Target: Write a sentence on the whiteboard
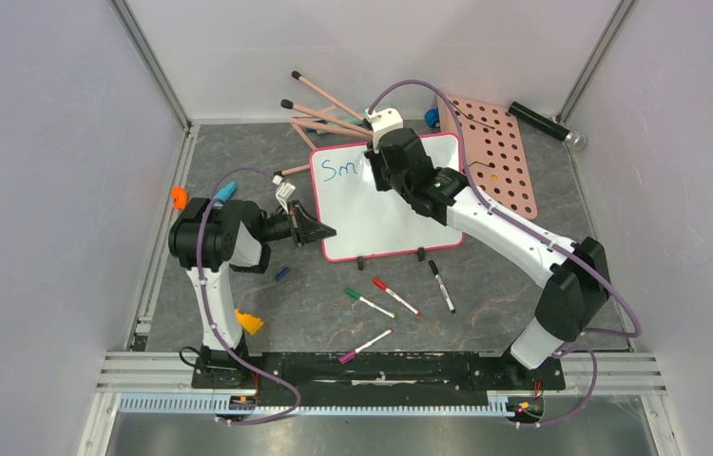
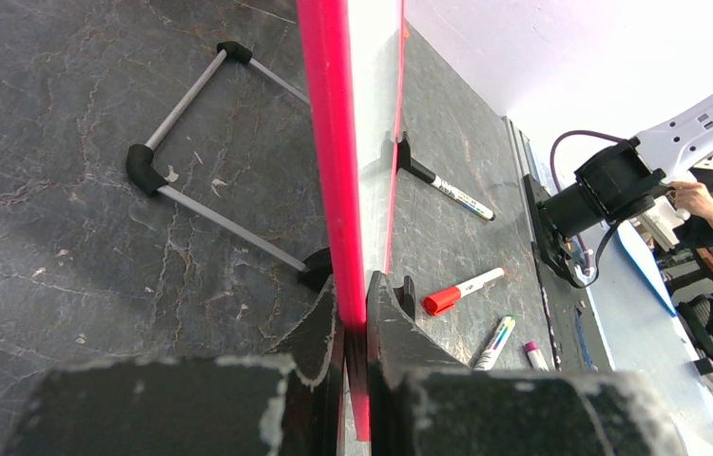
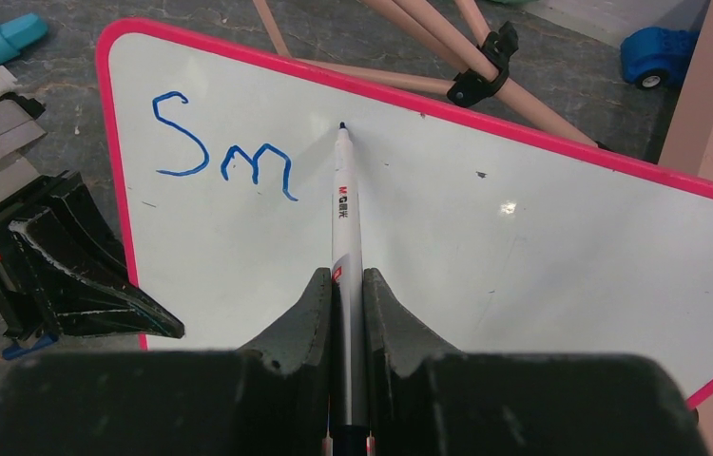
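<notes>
The left end effector [image 2: 355, 296] clamps the whiteboard [image 3: 524, 247] edge, and the right end effector [image 3: 345, 277] grips a marker [image 3: 343, 204] beside the blue letters [image 3: 224, 152] "Sm".

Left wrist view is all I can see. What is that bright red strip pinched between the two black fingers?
Observer: It is the rim of the whiteboard seen edge-on. The left gripper clamps its left edge.
Operator: Is anything writing on it?
Observer: Yes, the right gripper holds a marker, its tip just up and right of the blue letters "Sm".
</notes>
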You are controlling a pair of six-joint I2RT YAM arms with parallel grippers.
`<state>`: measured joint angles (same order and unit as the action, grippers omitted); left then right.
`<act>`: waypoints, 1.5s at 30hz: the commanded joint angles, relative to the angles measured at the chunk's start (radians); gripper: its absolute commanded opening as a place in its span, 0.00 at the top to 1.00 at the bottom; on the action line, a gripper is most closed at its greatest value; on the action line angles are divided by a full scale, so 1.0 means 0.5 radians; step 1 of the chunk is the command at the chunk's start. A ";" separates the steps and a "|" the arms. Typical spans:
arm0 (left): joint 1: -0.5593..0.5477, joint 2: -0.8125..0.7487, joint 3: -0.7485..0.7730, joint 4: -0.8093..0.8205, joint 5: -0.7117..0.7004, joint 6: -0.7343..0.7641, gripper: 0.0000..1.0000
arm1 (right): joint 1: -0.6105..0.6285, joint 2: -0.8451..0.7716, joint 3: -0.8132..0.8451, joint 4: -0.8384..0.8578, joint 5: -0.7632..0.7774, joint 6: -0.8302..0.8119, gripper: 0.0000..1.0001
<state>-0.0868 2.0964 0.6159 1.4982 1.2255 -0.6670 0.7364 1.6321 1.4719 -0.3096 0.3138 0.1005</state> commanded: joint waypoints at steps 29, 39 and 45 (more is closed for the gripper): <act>0.000 0.088 -0.016 0.117 -0.150 0.512 0.98 | -0.025 -0.075 -0.055 0.063 0.067 0.039 1.00; 0.000 0.089 -0.017 0.118 -0.150 0.512 0.98 | -0.025 -0.115 0.008 0.102 -0.138 -0.022 1.00; 0.001 0.088 -0.016 0.118 -0.148 0.512 0.98 | -0.024 -0.194 -0.072 0.135 -0.185 -0.023 1.00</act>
<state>-0.0868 2.0964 0.6159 1.4982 1.2259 -0.6670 0.7288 1.6058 1.4540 -0.2970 0.2462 0.1020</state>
